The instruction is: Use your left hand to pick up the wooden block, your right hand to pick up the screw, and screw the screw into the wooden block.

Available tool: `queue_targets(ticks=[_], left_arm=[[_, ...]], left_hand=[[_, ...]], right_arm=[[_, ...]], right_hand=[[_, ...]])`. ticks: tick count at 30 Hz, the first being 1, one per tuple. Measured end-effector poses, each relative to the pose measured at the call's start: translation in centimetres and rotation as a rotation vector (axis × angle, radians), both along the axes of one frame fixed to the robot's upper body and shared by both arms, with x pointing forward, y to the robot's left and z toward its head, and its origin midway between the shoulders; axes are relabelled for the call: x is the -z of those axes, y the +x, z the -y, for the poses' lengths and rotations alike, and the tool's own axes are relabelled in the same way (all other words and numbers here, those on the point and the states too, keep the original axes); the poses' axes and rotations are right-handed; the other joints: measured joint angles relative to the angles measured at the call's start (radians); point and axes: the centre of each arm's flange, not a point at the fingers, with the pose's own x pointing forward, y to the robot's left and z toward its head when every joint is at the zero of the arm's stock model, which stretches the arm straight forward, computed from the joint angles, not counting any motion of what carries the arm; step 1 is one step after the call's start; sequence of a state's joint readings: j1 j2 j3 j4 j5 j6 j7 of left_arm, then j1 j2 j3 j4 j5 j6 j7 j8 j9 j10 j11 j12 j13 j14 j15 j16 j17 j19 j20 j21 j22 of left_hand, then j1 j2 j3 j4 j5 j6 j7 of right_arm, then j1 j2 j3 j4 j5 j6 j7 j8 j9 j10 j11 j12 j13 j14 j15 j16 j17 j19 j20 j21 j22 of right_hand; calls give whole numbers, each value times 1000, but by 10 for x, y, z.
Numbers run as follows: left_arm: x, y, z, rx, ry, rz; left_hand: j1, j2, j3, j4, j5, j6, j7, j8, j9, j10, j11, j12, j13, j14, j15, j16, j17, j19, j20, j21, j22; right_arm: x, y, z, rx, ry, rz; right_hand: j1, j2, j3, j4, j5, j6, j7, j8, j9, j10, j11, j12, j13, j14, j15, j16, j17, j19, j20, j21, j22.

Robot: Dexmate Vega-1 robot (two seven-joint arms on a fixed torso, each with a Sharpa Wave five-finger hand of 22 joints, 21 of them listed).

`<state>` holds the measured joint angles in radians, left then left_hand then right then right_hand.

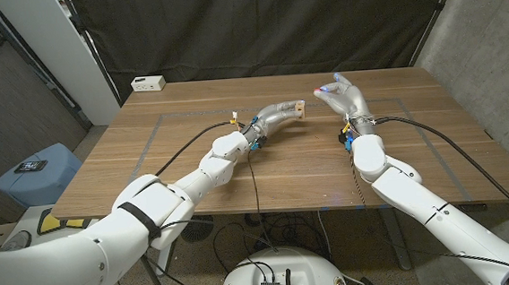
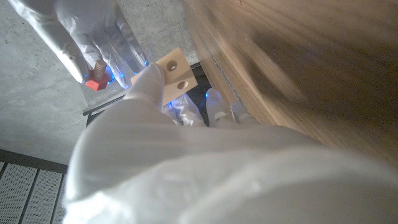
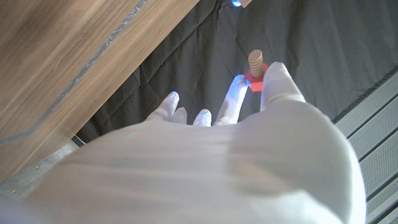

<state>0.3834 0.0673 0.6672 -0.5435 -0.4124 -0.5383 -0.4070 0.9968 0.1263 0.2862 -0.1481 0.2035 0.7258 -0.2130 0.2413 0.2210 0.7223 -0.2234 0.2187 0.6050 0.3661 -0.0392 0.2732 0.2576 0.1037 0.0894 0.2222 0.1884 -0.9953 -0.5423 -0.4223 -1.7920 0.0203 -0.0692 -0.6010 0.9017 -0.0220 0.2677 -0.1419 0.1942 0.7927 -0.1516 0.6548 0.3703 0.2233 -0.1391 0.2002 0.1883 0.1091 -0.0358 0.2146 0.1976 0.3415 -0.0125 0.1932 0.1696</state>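
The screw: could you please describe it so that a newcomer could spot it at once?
Above the wooden table, follow the right arm to the raised right hand. Pinched at its fingertips is the screw: a ridged wooden shank on a red head, unlike the pale, holed wooden block.

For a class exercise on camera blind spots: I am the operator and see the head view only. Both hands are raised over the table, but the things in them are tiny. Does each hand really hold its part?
Observer: Yes. In the left wrist view the left hand holds the wooden block in its fingers.
Operator: Can you see where the screw should go?
Observer: The block's pale face shows two round holes, both empty.
Operator: And the right hand?
Observer: In the right wrist view the right hand pinches the screw by its red head, its wooden threaded shank sticking out beyond the fingers.
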Motion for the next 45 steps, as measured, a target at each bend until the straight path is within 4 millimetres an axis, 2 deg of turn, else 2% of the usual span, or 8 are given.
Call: queue_targets(ticks=[18, 45], left_arm=[[1, -10, 3, -8, -28, 15], [10, -28, 7, -38, -86, 8]], left_hand=[[-5, -5, 2, 2, 0, -1, 0, 0, 0, 0, 0, -1, 0, 0, 0, 0, 5, 0, 0, 0, 0], [-11, 0, 3, 1, 0, -6, -2, -8, 0, -3, 0, 1, 0, 5, -5, 0, 5, 0, 0, 0, 0]], right_arm=[[-1, 3, -9, 12, 55, 32], [-5, -3, -15, 14, 103, 82]], right_hand=[[-4, 4, -7, -1, -1, 6, 6, 4, -6, 7, 7, 0, 0, 0, 0, 0, 0, 0, 0, 0, 0], [-1, 15, -11, 0, -6, 11, 3, 7, -15, 11, 3, -1, 0, 0, 0, 0, 0, 0, 0, 0, 0]])
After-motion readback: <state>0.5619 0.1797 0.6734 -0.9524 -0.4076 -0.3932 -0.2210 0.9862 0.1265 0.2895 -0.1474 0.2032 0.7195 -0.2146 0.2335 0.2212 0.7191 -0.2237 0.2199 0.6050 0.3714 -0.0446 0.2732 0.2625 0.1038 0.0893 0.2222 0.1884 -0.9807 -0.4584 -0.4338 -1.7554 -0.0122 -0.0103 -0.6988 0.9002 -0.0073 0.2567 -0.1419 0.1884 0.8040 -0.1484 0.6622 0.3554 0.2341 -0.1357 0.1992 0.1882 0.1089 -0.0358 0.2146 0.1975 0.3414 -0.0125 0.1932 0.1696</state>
